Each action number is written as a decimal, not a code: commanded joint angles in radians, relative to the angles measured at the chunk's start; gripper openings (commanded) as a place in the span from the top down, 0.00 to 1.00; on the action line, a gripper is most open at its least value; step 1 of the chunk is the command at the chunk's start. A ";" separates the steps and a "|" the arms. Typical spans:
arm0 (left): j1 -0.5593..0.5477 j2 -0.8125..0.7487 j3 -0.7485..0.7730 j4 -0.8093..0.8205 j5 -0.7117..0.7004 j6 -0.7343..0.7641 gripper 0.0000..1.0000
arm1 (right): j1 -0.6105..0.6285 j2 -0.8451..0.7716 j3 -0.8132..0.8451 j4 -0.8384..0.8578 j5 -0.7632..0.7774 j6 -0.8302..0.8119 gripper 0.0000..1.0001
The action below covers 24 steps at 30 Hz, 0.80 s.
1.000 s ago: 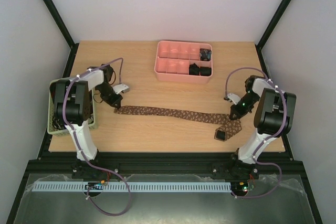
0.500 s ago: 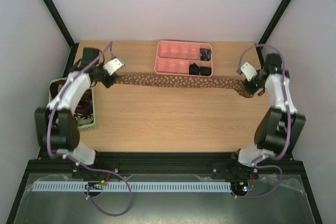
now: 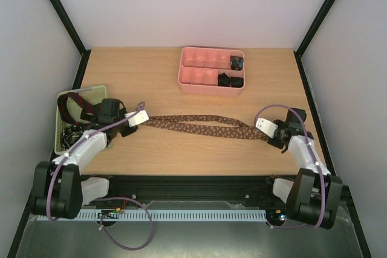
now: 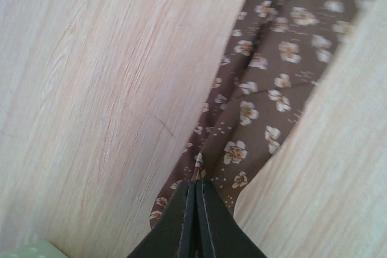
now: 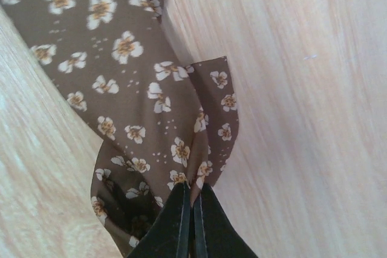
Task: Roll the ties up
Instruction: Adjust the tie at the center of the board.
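Clamped tight in the left jaws, one end of a brown tie (image 3: 199, 127), cloth dotted with small cream flowers; pinched likewise in the right jaws, the folded other end; stretched long and narrow between, over the pale wood-grain table (image 3: 157, 83)

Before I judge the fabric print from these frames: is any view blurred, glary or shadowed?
Top external: soft even light, no glare, the brown flower-printed fabric necktie small but clear. Left wrist: print sharp, no glare. Right wrist: print sharp, slight shadow under the folded end.
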 commanded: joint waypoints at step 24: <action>0.004 0.278 0.474 -0.755 0.140 0.018 0.33 | 0.032 0.498 0.721 -0.913 -0.136 0.157 0.18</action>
